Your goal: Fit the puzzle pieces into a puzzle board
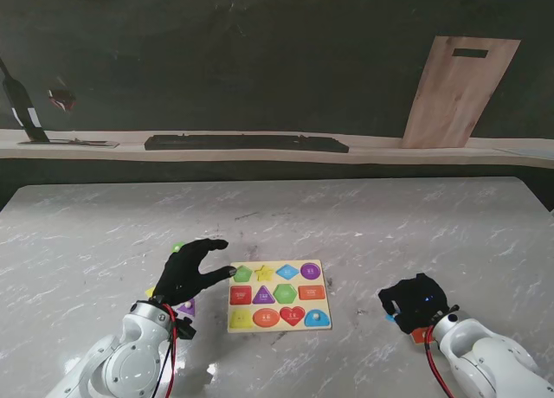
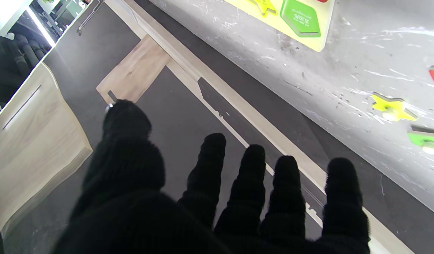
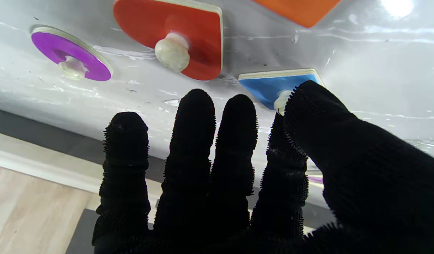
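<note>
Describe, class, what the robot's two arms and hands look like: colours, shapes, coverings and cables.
Both arms are rounded, glossy white-and-silver shells with bulbous joints. A red cable runs along the left arm and another along the right. The left hand and right hand each have five fingers under a black knitted glove; the right wrist view shows tiny nubs bristling on its fingers.

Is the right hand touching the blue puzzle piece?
Touching. In the right wrist view the thumb and forefinger of the right hand close on the white knob of the blue piece.
</note>
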You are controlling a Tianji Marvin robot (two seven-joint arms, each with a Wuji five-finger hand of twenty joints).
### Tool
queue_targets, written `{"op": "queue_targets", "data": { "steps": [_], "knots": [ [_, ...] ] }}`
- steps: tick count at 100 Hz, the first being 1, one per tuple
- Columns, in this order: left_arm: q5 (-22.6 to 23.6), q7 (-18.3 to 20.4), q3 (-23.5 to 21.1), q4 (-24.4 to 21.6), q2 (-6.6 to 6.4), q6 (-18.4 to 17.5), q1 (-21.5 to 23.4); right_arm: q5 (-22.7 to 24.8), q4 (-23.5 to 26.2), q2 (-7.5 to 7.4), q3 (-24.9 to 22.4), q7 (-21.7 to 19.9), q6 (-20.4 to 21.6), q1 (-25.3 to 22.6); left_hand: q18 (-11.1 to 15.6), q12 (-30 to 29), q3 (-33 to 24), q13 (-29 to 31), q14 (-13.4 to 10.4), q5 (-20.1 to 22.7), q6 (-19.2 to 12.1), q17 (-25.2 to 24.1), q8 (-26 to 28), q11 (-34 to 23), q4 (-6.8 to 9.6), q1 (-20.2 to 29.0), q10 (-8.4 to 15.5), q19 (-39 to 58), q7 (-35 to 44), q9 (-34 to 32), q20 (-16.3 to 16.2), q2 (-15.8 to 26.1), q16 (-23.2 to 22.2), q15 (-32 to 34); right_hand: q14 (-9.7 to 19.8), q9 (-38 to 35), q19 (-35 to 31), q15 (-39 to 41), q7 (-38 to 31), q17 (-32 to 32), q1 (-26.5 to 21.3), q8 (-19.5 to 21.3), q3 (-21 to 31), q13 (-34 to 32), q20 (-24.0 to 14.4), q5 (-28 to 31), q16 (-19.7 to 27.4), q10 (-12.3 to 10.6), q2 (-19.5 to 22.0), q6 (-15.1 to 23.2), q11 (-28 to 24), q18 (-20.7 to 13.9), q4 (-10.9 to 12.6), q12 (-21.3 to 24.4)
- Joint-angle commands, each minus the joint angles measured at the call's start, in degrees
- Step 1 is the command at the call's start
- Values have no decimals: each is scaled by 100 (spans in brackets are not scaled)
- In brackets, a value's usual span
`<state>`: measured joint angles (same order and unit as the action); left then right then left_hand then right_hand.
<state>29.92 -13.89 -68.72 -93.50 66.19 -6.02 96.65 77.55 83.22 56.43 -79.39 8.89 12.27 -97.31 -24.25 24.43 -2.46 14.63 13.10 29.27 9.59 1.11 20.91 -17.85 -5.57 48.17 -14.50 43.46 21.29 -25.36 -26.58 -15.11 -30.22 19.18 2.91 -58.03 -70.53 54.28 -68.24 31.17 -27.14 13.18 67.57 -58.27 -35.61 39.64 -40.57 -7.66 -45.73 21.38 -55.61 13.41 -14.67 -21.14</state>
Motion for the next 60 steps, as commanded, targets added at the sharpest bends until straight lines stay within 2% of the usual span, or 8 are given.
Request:
{"op": "queue_targets", "data": {
  "steps": [1, 29, 60],
  "knots": [
    [-11, 0, 4, -20, 15, 1, 22, -15, -79, 47, 54, -36, -15, -31, 507, -32, 198, 33, -186, 110, -153, -71, -37, 95, 225, 53, 71, -73, -117, -50, -86, 170, 11, -146, 63, -297, -52, -61, -184, 102, -213, -144, 235, -187, 21, 414, 59, 123, -143, 65, 72, -141, -11, 83],
    [-2, -7, -2, -24, 15, -5, 30, -195, -168, 82, 90, 76, -99, 18, 507, -31, 294, 33, -185, 109, -163, -72, -35, 95, 229, 92, 71, -73, -117, -57, -87, 186, 12, -145, 55, -933, -124, -158, -222, 345, -144, -396, 555, -494, 84, 770, 128, 267, -583, -207, 440, -225, 63, 286],
    [-22, -1, 1, -23, 17, 1, 26, -645, 59, 205, -10, 100, -260, -35, 513, -30, 322, 27, -193, 104, -156, -77, -34, 93, 231, 115, 74, -77, -115, -51, -85, 200, 16, -151, -76, -1058, -232, -90, -247, 427, -195, -519, 659, -600, 91, 896, 130, 408, -769, -428, 487, -142, 94, 312]
  ]
}}
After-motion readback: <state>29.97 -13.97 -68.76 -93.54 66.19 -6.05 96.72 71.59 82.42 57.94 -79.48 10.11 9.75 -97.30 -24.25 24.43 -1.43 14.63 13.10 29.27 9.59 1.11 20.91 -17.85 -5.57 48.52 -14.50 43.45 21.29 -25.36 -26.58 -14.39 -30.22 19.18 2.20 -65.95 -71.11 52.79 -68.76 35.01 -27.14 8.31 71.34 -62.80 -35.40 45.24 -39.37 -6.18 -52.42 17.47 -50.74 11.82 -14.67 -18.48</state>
